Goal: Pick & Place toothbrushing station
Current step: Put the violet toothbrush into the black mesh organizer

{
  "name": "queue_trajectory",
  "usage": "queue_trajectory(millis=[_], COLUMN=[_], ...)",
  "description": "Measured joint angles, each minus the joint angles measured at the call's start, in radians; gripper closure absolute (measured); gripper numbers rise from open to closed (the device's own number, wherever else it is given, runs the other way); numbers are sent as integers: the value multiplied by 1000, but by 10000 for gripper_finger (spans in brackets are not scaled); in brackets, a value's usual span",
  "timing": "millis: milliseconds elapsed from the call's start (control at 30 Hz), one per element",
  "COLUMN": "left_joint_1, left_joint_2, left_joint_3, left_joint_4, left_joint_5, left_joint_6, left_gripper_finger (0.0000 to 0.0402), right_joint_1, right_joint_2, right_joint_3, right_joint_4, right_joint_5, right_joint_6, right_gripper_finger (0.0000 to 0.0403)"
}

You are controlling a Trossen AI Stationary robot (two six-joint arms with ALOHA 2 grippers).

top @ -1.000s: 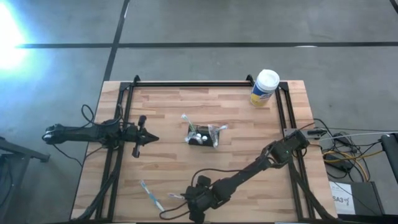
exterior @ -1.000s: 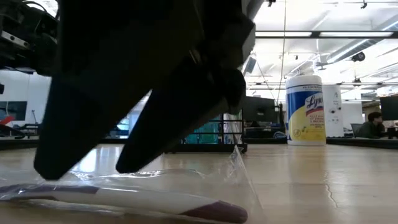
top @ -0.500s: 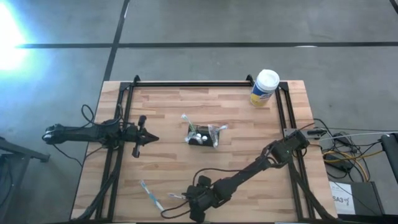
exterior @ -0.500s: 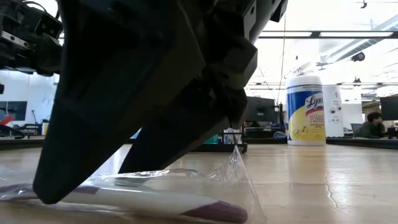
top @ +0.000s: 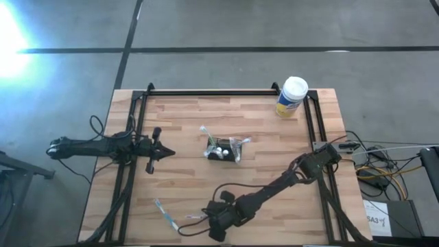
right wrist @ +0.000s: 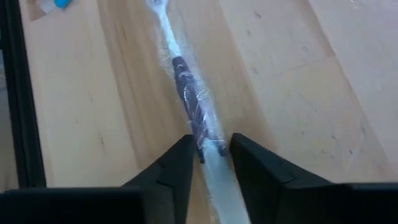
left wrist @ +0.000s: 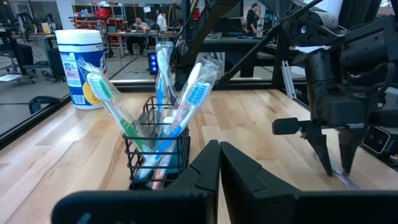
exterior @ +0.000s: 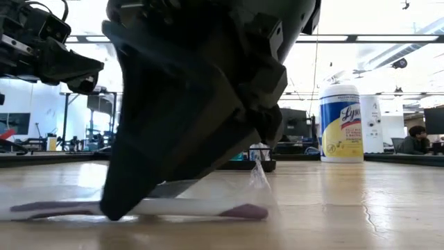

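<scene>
Left tool (top: pixel 164 154) waits clenched and empty over the bench's (top: pixel 267 137) left side, pointing at the toothbrushing station (top: pixel 223 151), which stands mid-bench just ahead of it, already stuffed with wrapped brushes. Step in hand: pick-up of a wrapped toothbrush (right wrist: pixel 189 102) at the near edge. Right tool (right wrist: pixel 208 157) is down on it, fingers (right wrist: pixel 174 165) astride the handle and nearly pinched, grip not clearly firm. Next, probably: finish closing, lift, carry up-bench to the station. Another wrapped brush (top: pixel 167 215) lies just left of the right tool.
</scene>
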Motion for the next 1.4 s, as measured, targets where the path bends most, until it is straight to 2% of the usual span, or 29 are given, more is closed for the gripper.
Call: queue_trajectory(millis=[233,433,700,1100,1400], left_joint_1=[0,0,0,0,1], left_joint_2=[0,0,0,10,11], left_joint_3=[0,0,0,0,0], left_joint_4=[-1,-1,-2,-4,0], left_joint_5=[0,0,-1,-21,-25], left_joint_6=[0,0,0,10,-12], left_gripper_finger=[383,383,383,383,383], right_joint_1=[-1,-3,-1,-2,-4], right_joint_2=[1,1,-15,-184,-383], right_joint_3=[1,0,49,81,60], right_joint_4=[-53,-54,-9,-18,-136], right_joint_5=[0,-2,22,61,175], right_joint_6=[-60,-83,-278,-516,-631], right_gripper_finger=[349,355,358,360,382])
